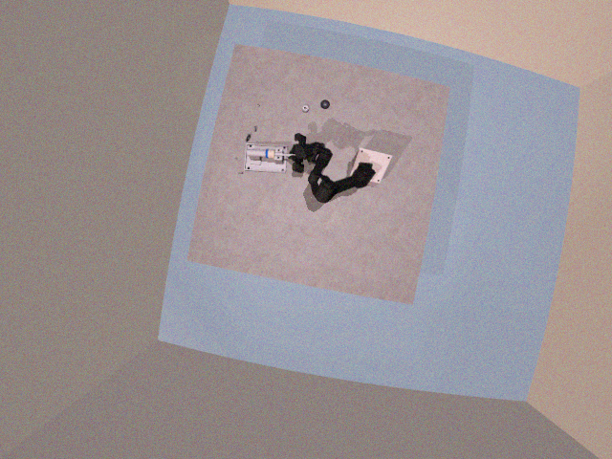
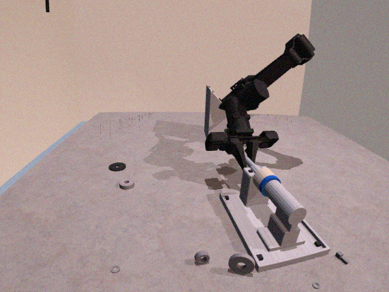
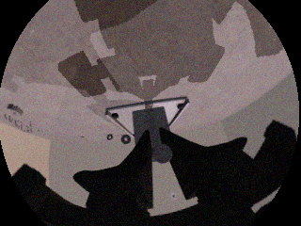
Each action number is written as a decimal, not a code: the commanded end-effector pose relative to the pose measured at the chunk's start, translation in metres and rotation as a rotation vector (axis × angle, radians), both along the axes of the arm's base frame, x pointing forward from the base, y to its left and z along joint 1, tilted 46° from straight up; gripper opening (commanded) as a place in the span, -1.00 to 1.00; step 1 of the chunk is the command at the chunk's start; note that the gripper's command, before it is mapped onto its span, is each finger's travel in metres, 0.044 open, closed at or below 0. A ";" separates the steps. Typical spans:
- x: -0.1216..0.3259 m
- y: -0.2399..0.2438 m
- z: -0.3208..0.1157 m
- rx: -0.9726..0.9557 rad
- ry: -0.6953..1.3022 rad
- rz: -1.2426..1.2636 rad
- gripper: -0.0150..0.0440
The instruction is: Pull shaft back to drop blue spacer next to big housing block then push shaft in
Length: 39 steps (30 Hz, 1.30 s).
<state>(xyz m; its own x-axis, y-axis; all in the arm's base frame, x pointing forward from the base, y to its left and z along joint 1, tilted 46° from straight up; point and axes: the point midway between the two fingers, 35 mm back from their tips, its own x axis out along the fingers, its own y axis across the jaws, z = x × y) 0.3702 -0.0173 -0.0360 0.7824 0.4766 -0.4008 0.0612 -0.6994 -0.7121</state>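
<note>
My gripper (image 1: 290, 154) (image 2: 247, 162) is shut on the thin pale shaft (image 2: 252, 165), at its end outside the fixture; in the wrist view the fingertips (image 3: 155, 133) are close together. The big grey housing (image 1: 255, 153) (image 2: 285, 198) stands on the white base plate (image 1: 267, 168) (image 2: 236, 217). The blue spacer (image 1: 267, 153) (image 2: 269, 178) is a ring around the shaft line, right against the housing end. A beige spacer (image 1: 271, 153) (image 2: 265, 172) sits beside it on the gripper side. Both are up off the plate. The shaft inside the rings is hidden.
A white post (image 2: 247, 190) rises from the plate near the fingers. A black ring (image 1: 324, 106) (image 2: 112, 166) and a pale ring (image 2: 126, 186) lie to one side. Two grey rings (image 2: 197, 257) (image 2: 233, 263) stand by the plate's corner. A bolt (image 2: 341, 257) lies beyond it.
</note>
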 end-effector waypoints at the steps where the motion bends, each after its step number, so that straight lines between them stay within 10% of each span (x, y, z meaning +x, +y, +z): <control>1: -0.002 0.000 0.000 -0.001 0.000 0.002 -0.49; 39: -0.006 0.001 -0.001 -0.001 0.001 0.002 -0.49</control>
